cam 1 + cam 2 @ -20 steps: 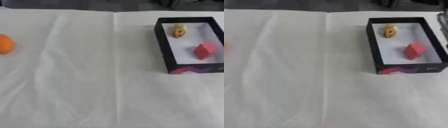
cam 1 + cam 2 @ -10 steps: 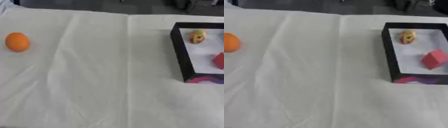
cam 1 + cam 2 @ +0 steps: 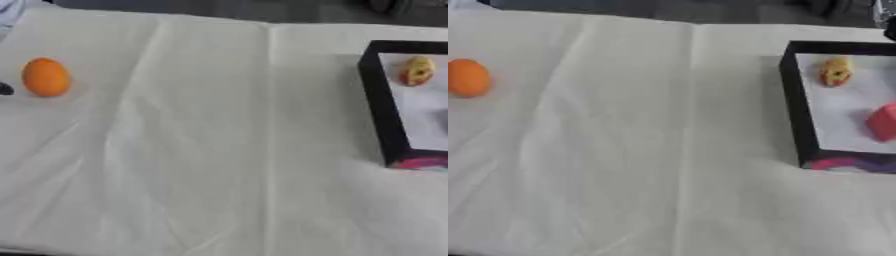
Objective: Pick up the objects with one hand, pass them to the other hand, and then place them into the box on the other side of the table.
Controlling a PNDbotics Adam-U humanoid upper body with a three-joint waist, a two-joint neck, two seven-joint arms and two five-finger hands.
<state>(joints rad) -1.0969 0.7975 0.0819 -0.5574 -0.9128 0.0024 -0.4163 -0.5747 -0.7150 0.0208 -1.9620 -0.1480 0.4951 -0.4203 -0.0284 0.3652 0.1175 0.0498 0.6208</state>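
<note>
One white cloth (image 3: pixel 667 150) covers the whole table, creased in long folds that run from the far edge toward the near one. It lies to the left of the box and reaches under it.

The box (image 3: pixel 794 110) sits at the right side of the table. It has black walls and a pale floor, and its right part is cut off by the edge of the view. Its near wall carries a pink and purple pattern.

The orange fruit (image 3: pixel 45 76) is the next largest thing. It lies on the bare cloth far to the left of the box, well apart from it and about level with the box's far half. Nothing touches it.

Inside the box, near the middle of its width and toward the near wall, lies a red block (image 3: pixel 883 122), only partly in view. Also inside, close to the far wall and the left wall, sits a small yellow object (image 3: pixel 836 71) with a darker patch; what it is I cannot make out.

Far left of the box, just beside the orange fruit at the very edge of the left eye view, is a small dark shape (image 3: pixel 4 89). Just past the box's far right corner stands a dark and silver thing (image 3: pixel 885 17), mostly cut off. The first is my left hand, the second my right.

Both hands are only partly in view, so whether the fingers of either are apart or together I cannot tell.
</note>
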